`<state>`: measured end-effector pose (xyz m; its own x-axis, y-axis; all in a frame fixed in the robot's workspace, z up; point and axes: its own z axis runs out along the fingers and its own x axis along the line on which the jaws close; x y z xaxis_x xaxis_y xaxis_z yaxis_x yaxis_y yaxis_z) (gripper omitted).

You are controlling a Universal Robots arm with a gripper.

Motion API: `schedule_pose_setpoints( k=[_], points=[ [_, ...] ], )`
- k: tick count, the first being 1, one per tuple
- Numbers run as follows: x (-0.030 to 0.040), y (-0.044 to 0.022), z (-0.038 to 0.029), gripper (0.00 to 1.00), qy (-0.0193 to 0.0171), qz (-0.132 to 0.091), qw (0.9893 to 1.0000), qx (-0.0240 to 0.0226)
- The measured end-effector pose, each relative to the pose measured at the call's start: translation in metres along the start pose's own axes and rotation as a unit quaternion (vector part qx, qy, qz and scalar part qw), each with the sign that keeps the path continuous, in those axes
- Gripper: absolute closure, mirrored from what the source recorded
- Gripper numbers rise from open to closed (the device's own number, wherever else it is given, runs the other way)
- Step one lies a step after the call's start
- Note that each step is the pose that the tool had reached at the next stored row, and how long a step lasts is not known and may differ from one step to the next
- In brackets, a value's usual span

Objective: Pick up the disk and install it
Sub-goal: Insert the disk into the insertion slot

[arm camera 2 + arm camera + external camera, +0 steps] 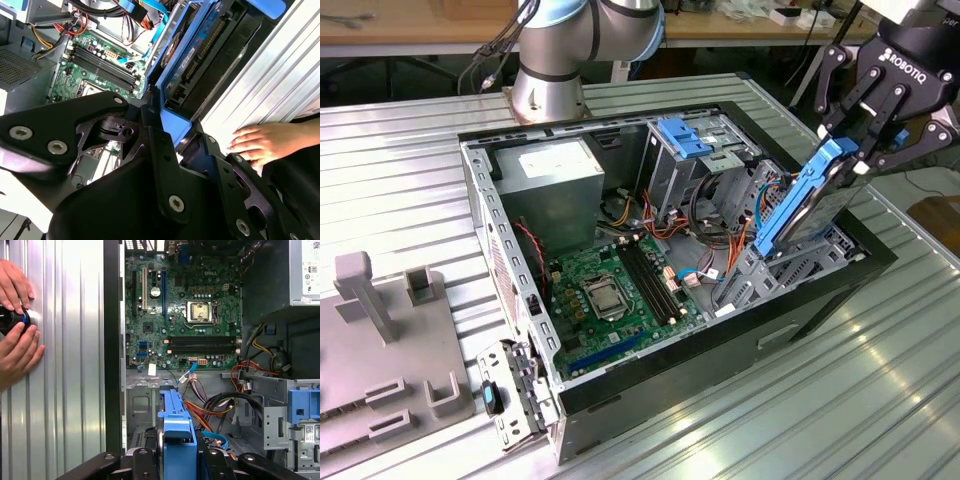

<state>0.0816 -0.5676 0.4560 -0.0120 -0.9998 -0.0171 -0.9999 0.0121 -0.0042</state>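
Observation:
The disk (807,200), a silver drive in a blue plastic frame, stands steeply tilted at the exterior view's right end of the open computer case (720,345). Its lower end reaches into the metal bay (790,265) there and its upper end sticks out above the case rim. My gripper (855,148) is shut on that upper end, a black finger on each side of the blue frame. Both wrist views show the disk: the blue frame (175,425) between the fingers (212,462), and the drive's underside (192,55).
Inside the case lie the green motherboard (610,290), the grey power supply (555,175), a drive cage with blue clips (685,140) and loose cables (720,235). A person's hands (15,340) rest on the ribbed table beside the case, holding a small black object (12,320). Grey fixtures (380,330) stand at the exterior view's left.

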Motion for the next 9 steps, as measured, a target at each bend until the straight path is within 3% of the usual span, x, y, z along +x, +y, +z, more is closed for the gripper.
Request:
schedule_pose_setpoints(
  k=[9],
  points=[
    [0.0031, 0.0000, 0.0017, 0.63, 0.0000, 0.000, 1.0000, 0.0000]
  ],
)
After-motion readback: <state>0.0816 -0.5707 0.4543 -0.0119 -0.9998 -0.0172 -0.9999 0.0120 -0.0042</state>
